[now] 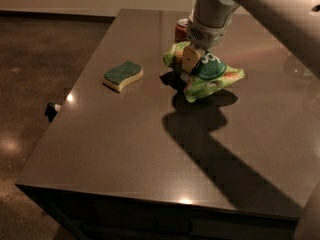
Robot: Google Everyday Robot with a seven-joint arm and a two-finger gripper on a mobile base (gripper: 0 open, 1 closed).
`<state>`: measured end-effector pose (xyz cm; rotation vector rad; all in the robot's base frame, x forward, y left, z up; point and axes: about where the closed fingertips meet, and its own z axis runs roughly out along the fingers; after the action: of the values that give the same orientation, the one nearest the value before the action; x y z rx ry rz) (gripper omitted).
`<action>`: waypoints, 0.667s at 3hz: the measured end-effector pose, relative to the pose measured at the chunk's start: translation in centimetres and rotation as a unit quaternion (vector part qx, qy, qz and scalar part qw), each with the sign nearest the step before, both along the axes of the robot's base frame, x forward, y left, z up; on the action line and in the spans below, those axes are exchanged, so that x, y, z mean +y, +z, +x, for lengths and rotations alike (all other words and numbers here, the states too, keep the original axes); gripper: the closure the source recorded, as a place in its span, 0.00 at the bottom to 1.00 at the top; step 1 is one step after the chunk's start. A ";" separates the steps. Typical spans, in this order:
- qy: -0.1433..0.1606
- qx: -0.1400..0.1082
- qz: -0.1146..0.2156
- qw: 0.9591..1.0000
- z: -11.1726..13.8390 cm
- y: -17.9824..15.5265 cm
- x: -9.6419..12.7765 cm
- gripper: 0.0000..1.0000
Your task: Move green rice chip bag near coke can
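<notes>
Opening on the crumpled left end of the green rice chip bag (214, 76) from above with the gripper (190, 60), toward the back middle of the dark tabletop (125, 144). Seemingly raised just off the surface, going by the shadow cast beneath. Just behind and left of the bag, partly hidden by the arm (215, 9), the red coke can (180, 30). Well apart to the left, a green-topped yellow sponge (123, 75) lying flat

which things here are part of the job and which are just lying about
Job: bag, in the opening pincer over the table; can, just behind the pincer.
Lying about: sponge, on the table, apart from the bag.
</notes>
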<state>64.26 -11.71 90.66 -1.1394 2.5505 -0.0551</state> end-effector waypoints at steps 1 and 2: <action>-0.015 -0.004 -0.007 1.000 0.7 -0.3 -0.6 0.51; -0.046 -0.028 -0.008 0.999 1.4 -0.2 -1.4 0.28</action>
<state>65.61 -13.15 90.43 -1.0118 2.5548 -0.1289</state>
